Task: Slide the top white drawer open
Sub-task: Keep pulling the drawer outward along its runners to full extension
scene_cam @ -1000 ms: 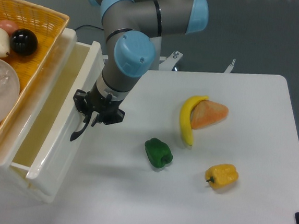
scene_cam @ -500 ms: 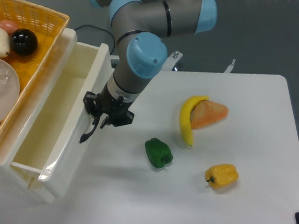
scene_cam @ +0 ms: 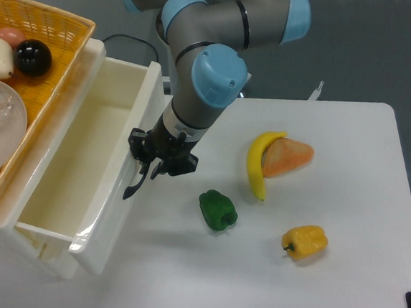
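The top white drawer (scene_cam: 82,165) sticks out from the cabinet at the left, a deep glossy tray whose inside shows bare. Its black curved handle (scene_cam: 137,182) sits on the front panel. My gripper (scene_cam: 149,165) is shut on that handle, fingers pointing down at the drawer front. The arm reaches in from the top centre. The lower drawer front is hidden under the top one.
A wicker basket (scene_cam: 50,32) with a black ball (scene_cam: 32,57) and other items rests on the cabinet top. On the white table lie a green pepper (scene_cam: 218,210), a banana (scene_cam: 256,163) against an orange wedge (scene_cam: 289,156), and a yellow pepper (scene_cam: 304,242).
The drawer has slid farther out to the right, its front panel moving about 50 pixels. My gripper moved right with it, still on the handle.
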Controlling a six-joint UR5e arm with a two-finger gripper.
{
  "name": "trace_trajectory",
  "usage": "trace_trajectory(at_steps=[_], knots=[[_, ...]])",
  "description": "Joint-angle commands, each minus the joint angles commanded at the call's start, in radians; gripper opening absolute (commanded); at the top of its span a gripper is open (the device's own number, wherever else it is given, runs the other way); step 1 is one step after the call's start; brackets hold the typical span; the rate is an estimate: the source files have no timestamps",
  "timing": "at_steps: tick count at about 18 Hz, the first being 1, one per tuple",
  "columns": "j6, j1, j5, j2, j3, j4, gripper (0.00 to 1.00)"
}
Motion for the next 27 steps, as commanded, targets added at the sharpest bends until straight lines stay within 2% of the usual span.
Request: trace_trajectory(at_steps=[6,27], knots=[[0.002,0.014,0.031,-0.003,0.005,0.0,0.28],[0.049,0.052,0.032,-0.006,0.021,-0.011,0.28]])
